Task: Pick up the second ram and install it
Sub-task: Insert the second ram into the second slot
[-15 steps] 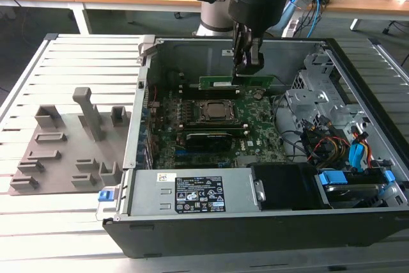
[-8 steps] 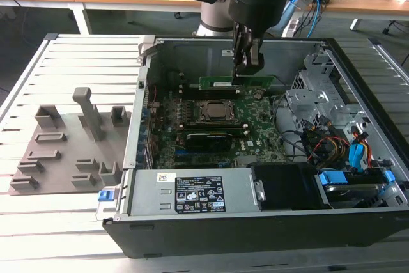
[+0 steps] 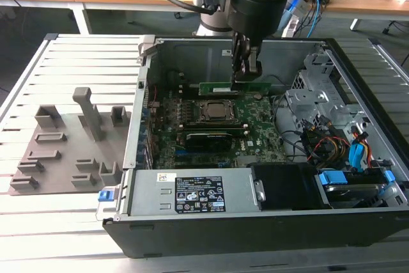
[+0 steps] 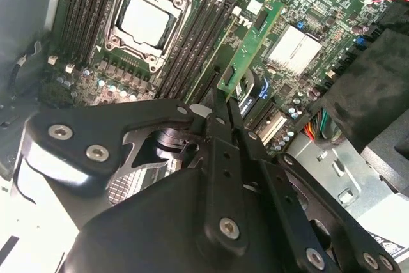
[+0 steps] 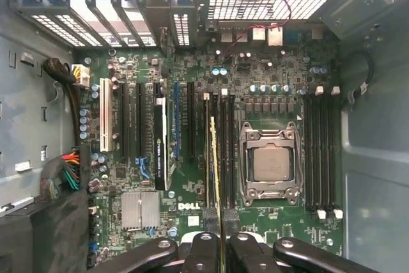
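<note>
Both wrist views overlook motherboard (image 5: 255, 81), probably closely.

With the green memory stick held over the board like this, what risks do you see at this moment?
1. The gripper holds the second ram only near its middle, so pressing down may tilt it and seat it unevenly.
2. In the first wrist view the stick stands edge-on among several close black slots; a small offset could put it on a slot wall.
3. The CPU socket lies just beside those slots, so a slip might strike it.
</note>
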Available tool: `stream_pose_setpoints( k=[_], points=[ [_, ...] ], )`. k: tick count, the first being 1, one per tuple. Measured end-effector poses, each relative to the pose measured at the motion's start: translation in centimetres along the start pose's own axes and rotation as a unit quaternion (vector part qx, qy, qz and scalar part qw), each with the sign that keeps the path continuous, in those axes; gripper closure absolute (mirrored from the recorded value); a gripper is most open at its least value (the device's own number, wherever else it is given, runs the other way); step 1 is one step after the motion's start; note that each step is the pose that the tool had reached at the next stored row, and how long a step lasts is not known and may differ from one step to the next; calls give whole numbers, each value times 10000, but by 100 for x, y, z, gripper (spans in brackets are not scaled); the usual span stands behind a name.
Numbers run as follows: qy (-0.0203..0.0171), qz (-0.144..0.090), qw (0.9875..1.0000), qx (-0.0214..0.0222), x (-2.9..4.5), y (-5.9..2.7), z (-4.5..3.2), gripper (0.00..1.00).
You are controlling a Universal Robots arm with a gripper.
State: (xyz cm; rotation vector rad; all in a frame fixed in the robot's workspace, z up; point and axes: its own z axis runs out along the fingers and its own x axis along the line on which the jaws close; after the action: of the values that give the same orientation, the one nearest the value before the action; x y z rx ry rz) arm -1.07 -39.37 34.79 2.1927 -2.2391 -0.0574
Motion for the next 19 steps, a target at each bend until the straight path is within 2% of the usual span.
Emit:
stream_pose_setpoints(
  k=[14, 19],
  points=[
    [0, 0, 10000, 0, 3, -5, 170, 87],
    [0, 0, 10000, 0, 4, -6, 209, 87]
  ],
)
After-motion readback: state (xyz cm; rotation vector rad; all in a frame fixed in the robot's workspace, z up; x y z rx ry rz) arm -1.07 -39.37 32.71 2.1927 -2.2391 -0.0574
